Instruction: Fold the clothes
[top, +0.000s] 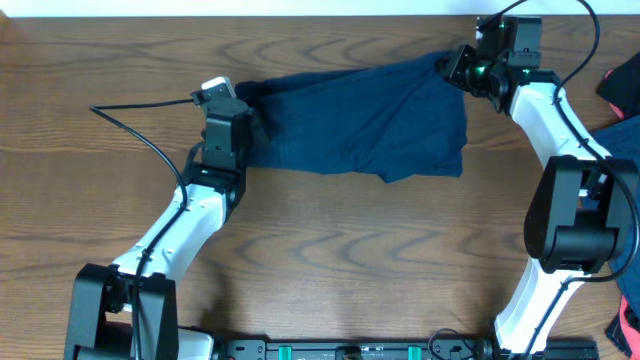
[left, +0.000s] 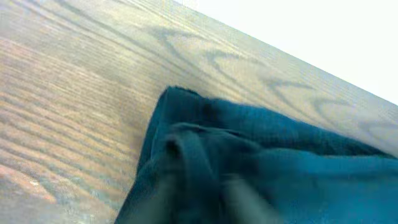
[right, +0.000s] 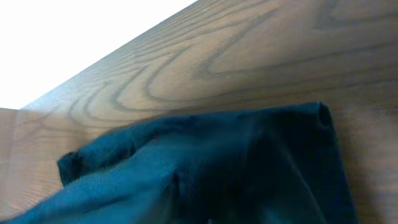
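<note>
Wood-grain counter (top: 330, 250) carries navy shorts (top: 370, 120), rumpled, no tidy fold yet. Left end effector (top: 248, 122) and right end effector (top: 452, 68) sit at opposite ends; grip state cannot be told.

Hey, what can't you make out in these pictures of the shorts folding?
Left end effector: overhead, fingertips hidden under its own wrist at the shorts; wrist view blurred. Open or shut unclear.
Right end effector: same, fingertips hidden in both views.
Red thing: overhead, cut off by right edge.
</note>
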